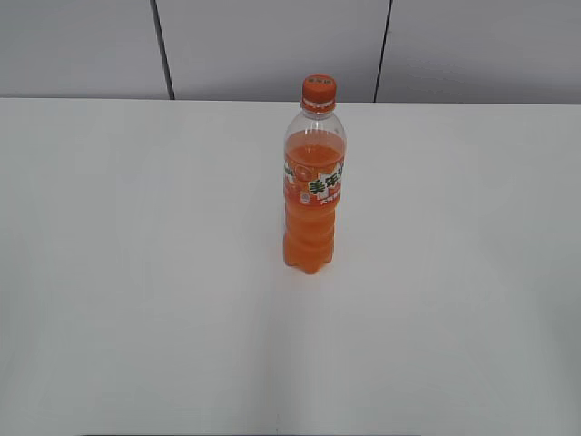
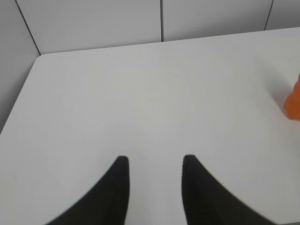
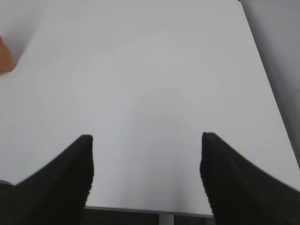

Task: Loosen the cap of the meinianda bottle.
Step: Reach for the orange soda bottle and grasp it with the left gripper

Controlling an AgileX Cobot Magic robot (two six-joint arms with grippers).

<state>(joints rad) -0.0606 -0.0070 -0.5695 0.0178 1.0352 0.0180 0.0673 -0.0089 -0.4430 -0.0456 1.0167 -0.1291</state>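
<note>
The meinianda bottle point(image 1: 313, 195) stands upright near the middle of the white table point(image 1: 136, 272), filled with orange drink, with an orange-green-white label. Its orange cap point(image 1: 319, 90) sits on top. Neither arm shows in the exterior view. In the left wrist view my left gripper point(image 2: 154, 161) is open and empty over bare table, and a sliver of the bottle point(image 2: 293, 101) shows at the right edge. In the right wrist view my right gripper point(image 3: 146, 140) is wide open and empty near the table's front edge, with a bit of the bottle point(image 3: 4, 56) at the far left.
Grey wall panels point(image 1: 272, 45) stand behind the table's far edge. The table's left edge point(image 2: 18, 103) and rounded corner show in the left wrist view, its right edge point(image 3: 265, 79) and front edge in the right wrist view.
</note>
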